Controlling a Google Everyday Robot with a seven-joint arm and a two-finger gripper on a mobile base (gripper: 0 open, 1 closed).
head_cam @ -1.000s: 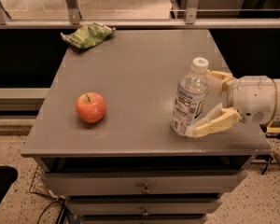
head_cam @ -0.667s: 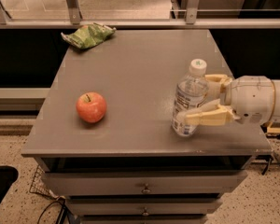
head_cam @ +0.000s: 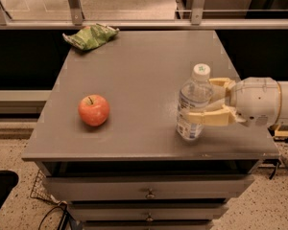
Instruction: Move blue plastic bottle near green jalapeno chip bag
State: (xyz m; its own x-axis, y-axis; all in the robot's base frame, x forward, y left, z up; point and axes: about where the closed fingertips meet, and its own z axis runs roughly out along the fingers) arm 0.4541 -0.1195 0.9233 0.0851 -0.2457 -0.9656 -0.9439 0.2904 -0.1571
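Observation:
The blue plastic bottle (head_cam: 193,104), clear with a white cap and a blue-and-white label, stands upright near the front right of the grey table top (head_cam: 144,66). My gripper (head_cam: 200,100) reaches in from the right. Its cream fingers (head_cam: 209,117) are closed on the bottle's sides at label height. The bottle's base still rests on the table. The green jalapeno chip bag (head_cam: 91,36) lies crumpled at the far left corner of the table, far from the bottle.
A red apple (head_cam: 93,110) sits at the front left of the table. A metal rail (head_cam: 134,24) with upright posts runs behind the far edge. Drawers (head_cam: 149,193) lie under the top. The table's right edge is just below my arm.
The near finger has swung in from a spread position and now presses the bottle. The bottle has stayed in about the same spot.

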